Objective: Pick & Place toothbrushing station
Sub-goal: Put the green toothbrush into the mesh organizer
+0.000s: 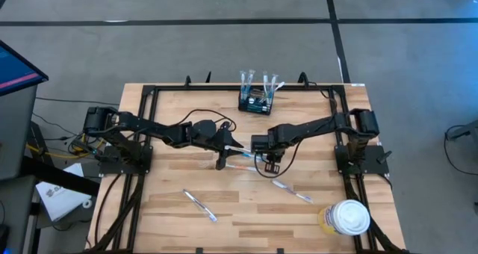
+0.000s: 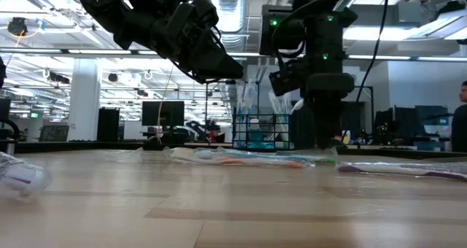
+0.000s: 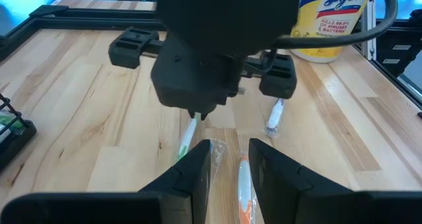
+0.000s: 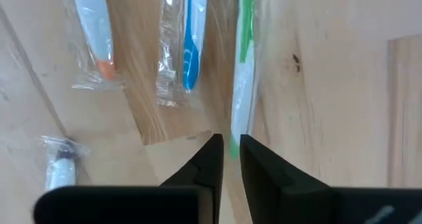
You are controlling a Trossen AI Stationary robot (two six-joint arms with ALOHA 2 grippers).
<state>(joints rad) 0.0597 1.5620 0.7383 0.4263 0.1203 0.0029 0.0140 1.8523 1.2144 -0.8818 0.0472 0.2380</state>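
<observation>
Black wire mesh makes up the holder box (image 1: 255, 101), which stands at the far edge of the wooden table (image 1: 172, 134), well beyond both grippers, with several wrapped toothbrushes upright in it. In the low view the box (image 2: 260, 133) shows behind the arms, between them.

The right gripper (image 1: 271, 166) points down at the middle of the table. In its wrist view its fingers (image 4: 212, 159) stand nearly together with only a narrow gap, just short of the end of a green toothbrush (image 4: 242, 72) in clear wrap; nothing is clamped between them. Beside the green one lie a blue toothbrush (image 4: 189, 49) and an orange-tipped one (image 4: 92, 26), each wrapped, and a further small wrapped piece (image 4: 60, 166) lies off to the side.

The left gripper (image 1: 222, 163) hangs just beside the right one, over the same cluster. Its fingers (image 3: 198, 168) stand apart with a clear gap, and an orange-and-white toothbrush (image 3: 244, 188) lies on the wood below that gap, not held. The right gripper's body fills the view straight ahead of it.

Nearer the front edge lie two more wrapped toothbrushes, one (image 1: 200, 206) on the left arm's side, one (image 1: 293, 191) on the right arm's. A white-lidded yellow tub (image 1: 345, 217) stands at the front corner on the right arm's side.
</observation>
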